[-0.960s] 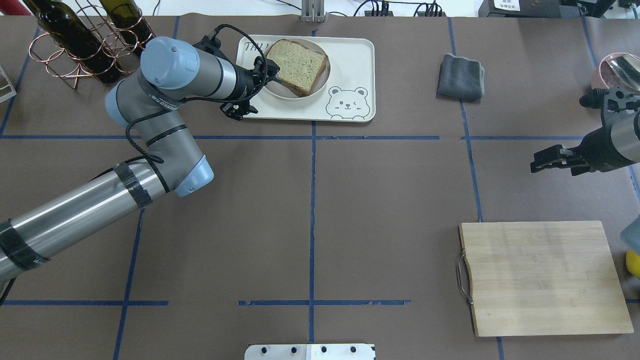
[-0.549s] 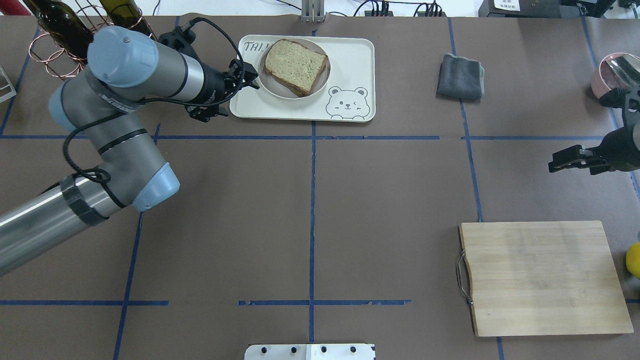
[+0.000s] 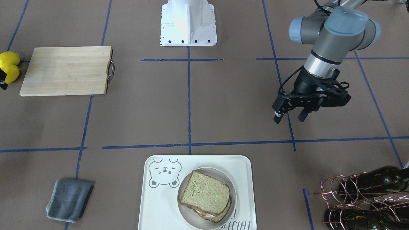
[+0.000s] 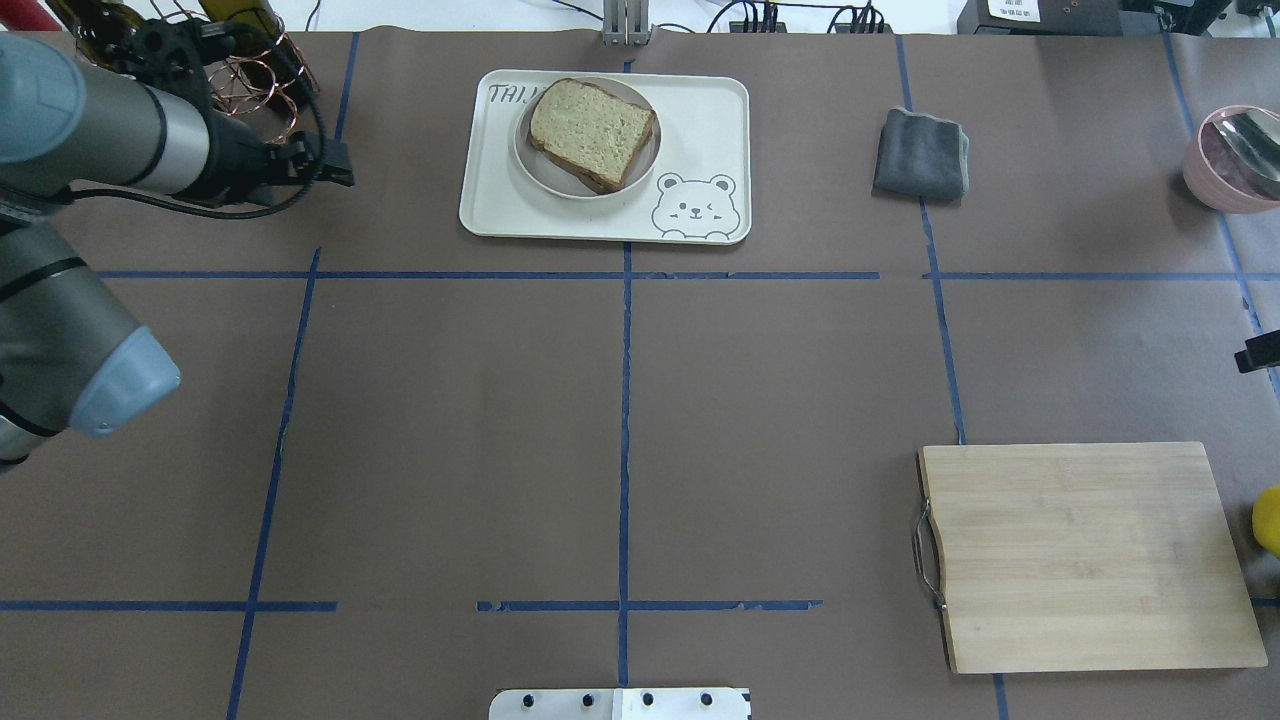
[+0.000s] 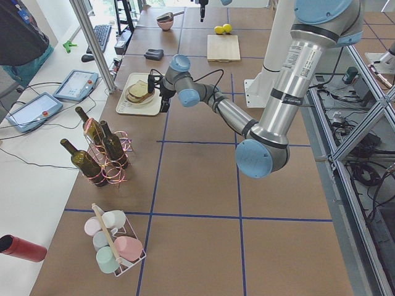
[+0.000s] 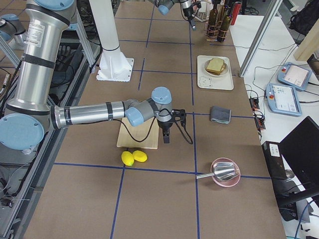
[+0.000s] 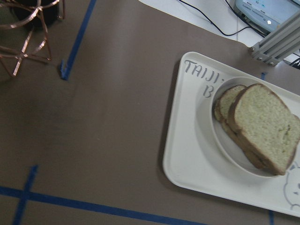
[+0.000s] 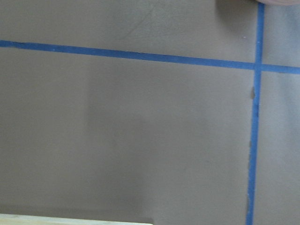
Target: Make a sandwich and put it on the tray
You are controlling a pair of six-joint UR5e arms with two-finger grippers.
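sandwich 1 | tray 1 | cutting board 1 | lemons 2 | cloth 1

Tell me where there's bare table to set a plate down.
The widest bare stretch is the table's middle, between the tray and the robot's base plate, with the cutting board bordering it on the robot's right. A smaller gap lies between tray and grey cloth. Crowded: the far left corner, where the left gripper hangs near the wine rack.

cutting board | grey cloth | lemons | pink bowl | wine bottles
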